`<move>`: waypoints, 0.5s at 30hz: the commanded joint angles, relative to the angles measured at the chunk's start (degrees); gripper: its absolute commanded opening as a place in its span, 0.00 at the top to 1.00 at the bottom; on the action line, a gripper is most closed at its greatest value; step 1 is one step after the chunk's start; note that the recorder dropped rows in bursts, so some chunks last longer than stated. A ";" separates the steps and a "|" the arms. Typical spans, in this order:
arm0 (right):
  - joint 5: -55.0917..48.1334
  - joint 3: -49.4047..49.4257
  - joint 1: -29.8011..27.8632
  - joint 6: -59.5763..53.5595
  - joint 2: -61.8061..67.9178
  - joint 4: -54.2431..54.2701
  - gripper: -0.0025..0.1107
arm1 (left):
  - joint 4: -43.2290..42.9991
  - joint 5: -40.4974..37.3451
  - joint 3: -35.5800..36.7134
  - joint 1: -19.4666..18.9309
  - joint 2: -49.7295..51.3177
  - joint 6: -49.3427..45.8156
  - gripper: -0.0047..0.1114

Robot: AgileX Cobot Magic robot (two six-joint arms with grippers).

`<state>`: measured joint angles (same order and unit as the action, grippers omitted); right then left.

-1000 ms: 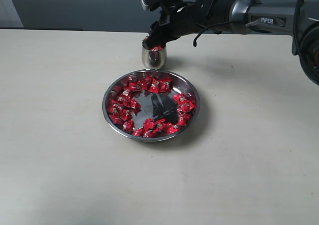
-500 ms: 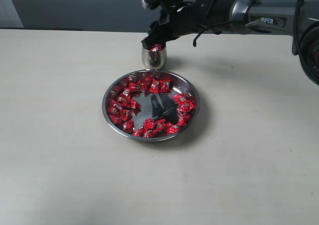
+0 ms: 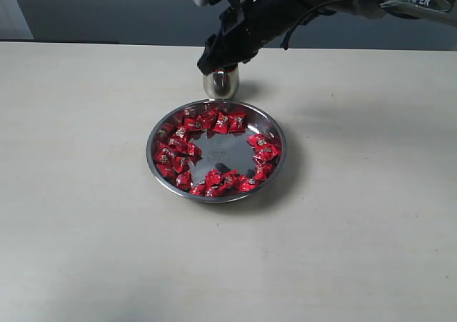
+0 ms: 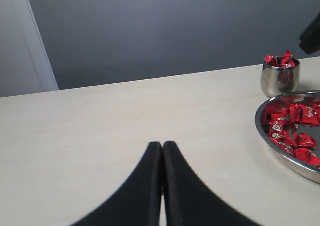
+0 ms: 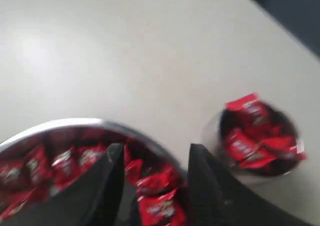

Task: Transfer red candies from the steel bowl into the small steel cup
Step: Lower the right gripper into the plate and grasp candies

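Exterior view: I am holding my right hand (image 3: 214, 61) above the small rounded shiny steel cup (image 3: 221, 84) at the far side of the pale table (image 3: 86, 215); my arm is hiding the cup's mouth here.
Bowl: the wide shallow shiny steel bowl (image 3: 277, 133) is sitting just in front of the cup, with the small crinkled red foil candies (image 3: 218, 121) lying in a ring around its bare middle.
Left wrist view: my left hand (image 4: 162, 147) is resting with its fingers pressed together, well away from the bowl and carrying nothing.
Only here: this side view is showing red candies heaped over the cup's rim (image 4: 280, 59), which the exterior view is hiding.
Right wrist view: my right hand's fingers (image 5: 107, 173) are standing spread, with nothing pinched between them; the picture is blurred.
Only here: I am looking down into the cup (image 5: 257, 131), part filled with red, and onto the bowl's far rim (image 5: 65, 126).
Step in hand: I judge I am between a drop into the cup and the next pick.
Next move: it is calling for lowering the spread fingers over one candy at the bowl's edge and pinching it alone.
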<state>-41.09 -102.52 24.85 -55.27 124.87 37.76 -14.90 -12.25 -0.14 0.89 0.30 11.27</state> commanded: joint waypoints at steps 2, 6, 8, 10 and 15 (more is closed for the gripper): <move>-15.48 -0.10 -0.14 -0.06 -0.32 -3.35 0.62 | 0.23 0.33 0.14 0.37 -0.30 0.21 0.96; -20.30 -0.10 -0.03 -0.06 -0.32 -3.60 0.62 | 0.23 0.33 0.14 0.37 -0.30 0.21 0.96; -20.98 -0.10 0.30 -0.06 -0.32 -3.60 0.62 | 0.23 0.33 0.14 0.37 -0.30 0.21 0.96; -21.41 -0.10 0.89 -0.06 -0.32 -3.60 0.62 | 0.23 0.33 0.14 0.37 -0.30 0.21 0.96; -20.59 0.10 3.23 0.02 0.71 -7.68 0.62 | 0.23 0.33 0.14 0.37 -0.30 0.21 0.96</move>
<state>-61.72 -102.52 26.81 -55.27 125.01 32.77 -14.90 -12.25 -0.14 0.89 0.30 11.27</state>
